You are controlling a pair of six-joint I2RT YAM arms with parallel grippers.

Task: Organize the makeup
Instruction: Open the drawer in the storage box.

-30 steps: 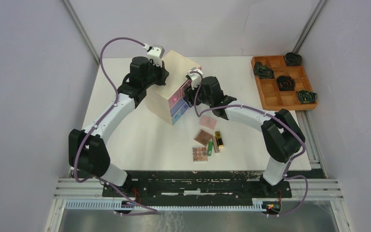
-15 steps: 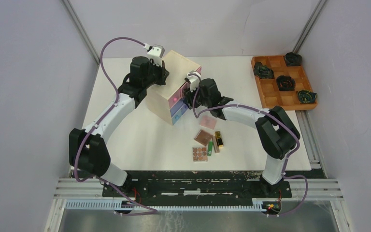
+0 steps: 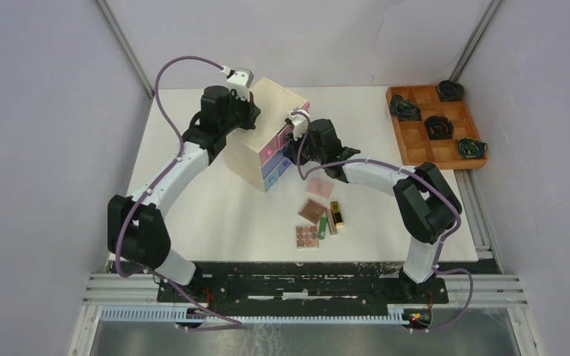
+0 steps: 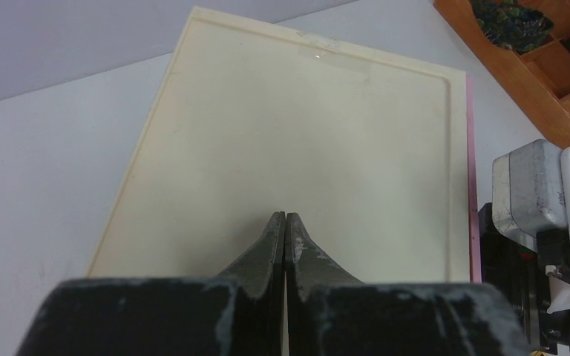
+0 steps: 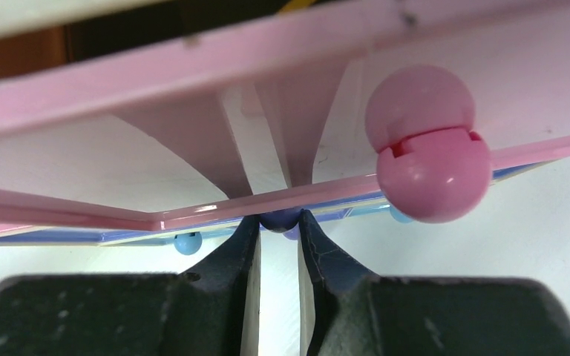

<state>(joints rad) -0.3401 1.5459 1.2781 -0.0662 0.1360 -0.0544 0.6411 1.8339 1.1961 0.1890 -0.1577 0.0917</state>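
Where the left gripper (image 4: pixel 286 216) sits over the top of the chest (image 3: pixel 278 100), its jaws are pressed together with nothing between them. The left wrist view shows the pale lid (image 4: pixel 304 148) bare around the tips, a spot the top view hides under the arm. At the chest's drawer front the right gripper (image 5: pixel 277 224) stands narrow, its tips pinching a small blue knob (image 5: pixel 280 216) beneath a pink drawer (image 5: pixel 156 148) with a large pink knob (image 5: pixel 427 144); only the right wrist view shows this. What the drawers hold cannot be seen.

On the table (image 3: pixel 215 200), near the chest on the side toward the arm bases, lies the makeup: a pink pad (image 3: pixel 319 187), a plain brown palette (image 3: pixel 312 211), a dotted brown palette (image 3: pixel 306 236), a gold tube (image 3: pixel 336 213) and a green tube (image 3: pixel 322 227), close together. Far right of the chest, a wooden tray (image 3: pixel 415 156) holds four dark coils (image 3: pixel 438 126), each in its own compartment.
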